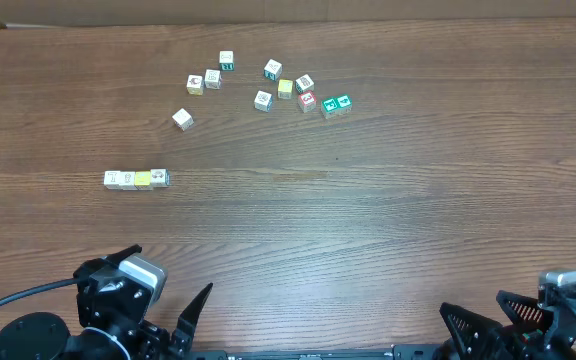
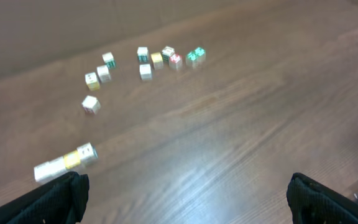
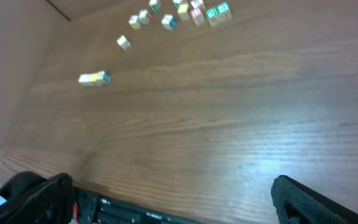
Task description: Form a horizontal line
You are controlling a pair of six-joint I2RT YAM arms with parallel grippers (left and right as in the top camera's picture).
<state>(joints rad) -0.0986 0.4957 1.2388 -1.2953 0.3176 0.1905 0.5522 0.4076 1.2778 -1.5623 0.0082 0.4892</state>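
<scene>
A short horizontal line (image 1: pixel 136 179) of tiny picture cubes, whitish with one yellow, lies on the left of the table. It also shows in the left wrist view (image 2: pixel 65 163) and in the right wrist view (image 3: pixel 94 78). My left gripper (image 2: pixel 185 199) is open and empty near the table's front edge, a little below and right of the row. My right gripper (image 3: pixel 173 199) is open and empty at the front right, far from the row.
Loose cubes lie at the back: a lone white cube (image 1: pixel 182 119), a group of three (image 1: pixel 211 76), several more (image 1: pixel 283 88), a red cube (image 1: pixel 308 101) and two green cubes (image 1: pixel 337 104). A cardboard wall runs along the far edge.
</scene>
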